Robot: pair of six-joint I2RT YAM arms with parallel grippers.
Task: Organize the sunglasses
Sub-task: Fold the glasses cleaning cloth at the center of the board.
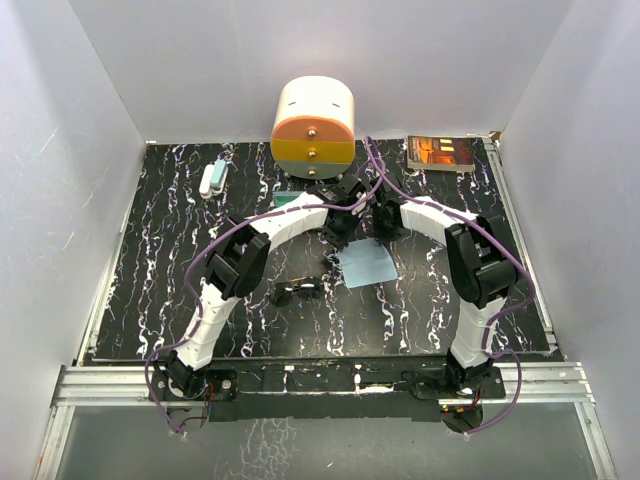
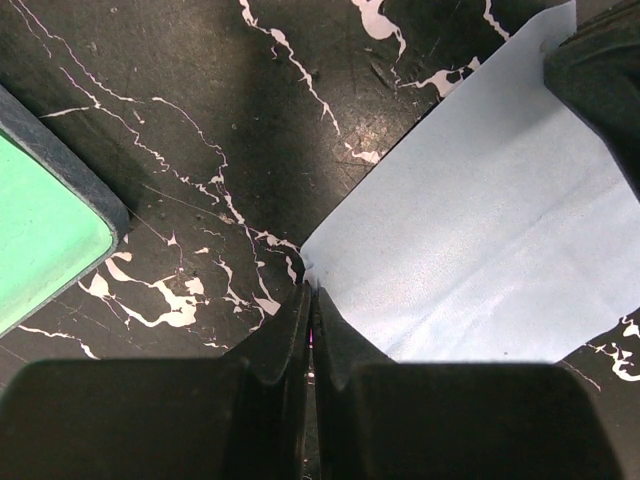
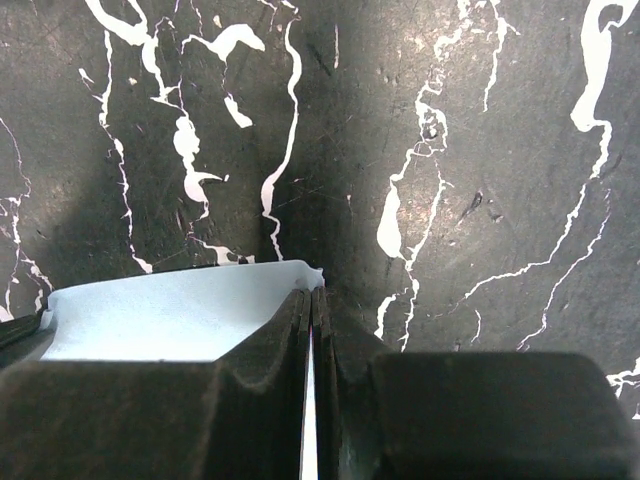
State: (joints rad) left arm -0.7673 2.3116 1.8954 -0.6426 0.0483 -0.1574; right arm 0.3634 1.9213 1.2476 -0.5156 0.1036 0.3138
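The sunglasses (image 1: pixel 297 291), a small dark pair, lie on the black marbled table (image 1: pixel 180 250), in front of the grippers and apart from them. A light-blue cloth (image 1: pixel 367 265) lies to their right. My left gripper (image 1: pixel 340 232) is shut on the cloth's far left corner (image 2: pixel 312 272). My right gripper (image 1: pixel 385 228) is shut on the far right corner (image 3: pixel 310 272), and a pale strip of cloth shows between its jaws. The cloth (image 2: pixel 480 220) spreads flat in the left wrist view. The teal-lined case (image 2: pixel 40 230) sits left of the left gripper. Neither wrist view shows the sunglasses.
A cream and orange drawer unit (image 1: pixel 313 123) stands at the back centre. A book-like box (image 1: pixel 441 153) lies at the back right. A small white and teal item (image 1: pixel 212 178) lies at the back left. White walls enclose the table on three sides.
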